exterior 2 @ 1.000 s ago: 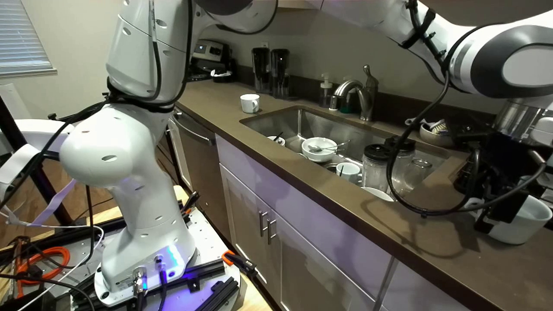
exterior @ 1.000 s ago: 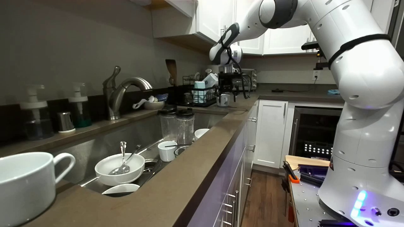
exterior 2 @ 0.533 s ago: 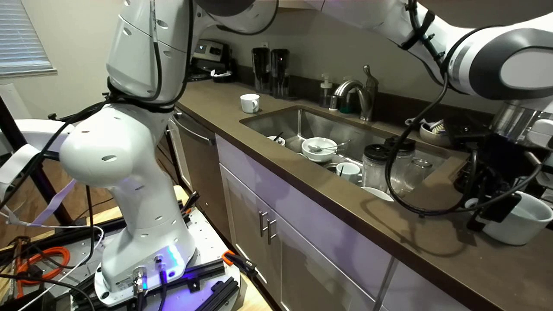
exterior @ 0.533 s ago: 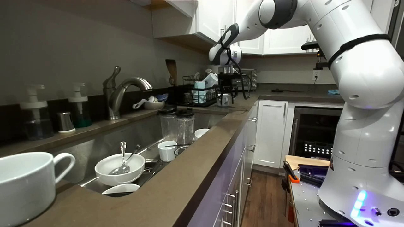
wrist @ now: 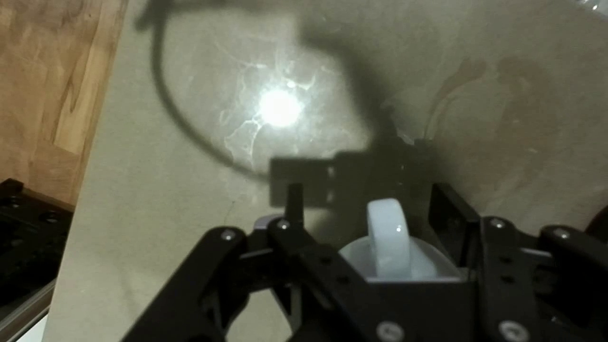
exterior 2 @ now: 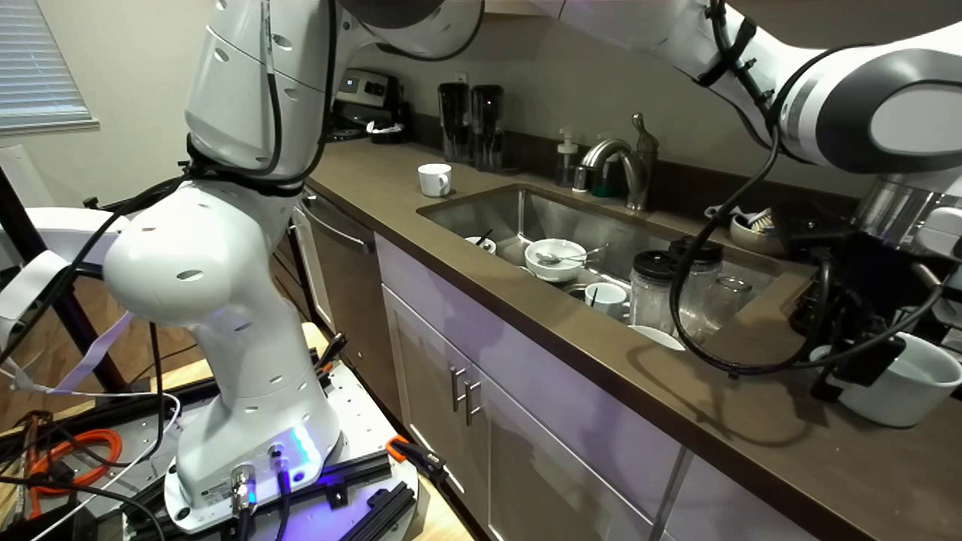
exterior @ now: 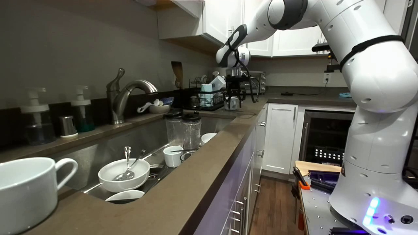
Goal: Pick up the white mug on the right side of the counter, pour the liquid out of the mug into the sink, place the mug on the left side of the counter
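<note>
The white mug (exterior 2: 913, 383) stands upright on the counter at the right of that exterior view; it also shows far back in an exterior view (exterior: 232, 103). In the wrist view its handle (wrist: 389, 232) points up the picture, between the two black fingers (wrist: 453, 223). My gripper (wrist: 373, 204) is open, with a gap on each side of the handle. It also shows at the mug in both exterior views (exterior: 233, 101) (exterior 2: 853, 379). Any liquid in the mug is hidden. The sink (exterior 2: 481, 204) lies between this mug and the left part of the counter.
Another white mug (exterior 2: 434, 180) stands on the counter beyond the sink. The sink holds a white bowl (exterior: 124, 182), a mug (exterior: 172, 156) and lidded jars (exterior 2: 652, 289). The faucet (exterior 2: 635, 169) rises behind it. A dish rack (exterior: 209, 101) stands beside the gripped-side mug.
Over the first half second my gripper came a little lower at the mug, fingers now beside its handle. Since half a second ago nothing has visibly moved. The mug stays in place.
</note>
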Tool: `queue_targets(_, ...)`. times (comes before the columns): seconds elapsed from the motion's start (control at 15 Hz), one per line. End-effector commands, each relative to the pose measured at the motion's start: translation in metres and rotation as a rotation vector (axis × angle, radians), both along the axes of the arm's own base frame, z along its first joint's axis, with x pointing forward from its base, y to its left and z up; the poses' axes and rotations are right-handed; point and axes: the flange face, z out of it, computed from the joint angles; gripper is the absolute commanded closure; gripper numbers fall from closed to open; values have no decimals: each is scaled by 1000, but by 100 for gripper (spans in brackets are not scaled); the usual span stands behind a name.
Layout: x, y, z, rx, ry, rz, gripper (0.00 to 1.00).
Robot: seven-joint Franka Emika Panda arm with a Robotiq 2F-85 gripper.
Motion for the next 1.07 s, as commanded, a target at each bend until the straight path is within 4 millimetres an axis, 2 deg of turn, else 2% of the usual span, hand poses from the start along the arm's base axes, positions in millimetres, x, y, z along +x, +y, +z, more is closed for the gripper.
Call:
queue_targets(0.0, 0, -6, 10, 11, -21, 12, 30)
queue_targets(0.27, -1, -7, 15, 1, -30, 13, 42)
queue_targets(0.4, -1, -7, 16, -1, -32, 13, 43)
queue_targets(0.47, -1, -7, 16, -2, -32, 13, 51)
queue_targets(0.53, -1, -7, 16, -1, -33, 12, 51)
queue_targets(0.6, -1, -7, 16, 1, -32, 12, 56)
queue_targets(0.67, -1, -7, 16, 1, -32, 11, 52)
queue_targets(0.73, -1, -7, 16, 1, -32, 12, 62)
queue_targets(0.8, -1, -7, 15, 2, -32, 11, 67)
queue_targets(0.87, -1, -7, 15, 1, -32, 12, 83)
queue_targets(1.0, -2, -7, 15, 0, -32, 12, 95)
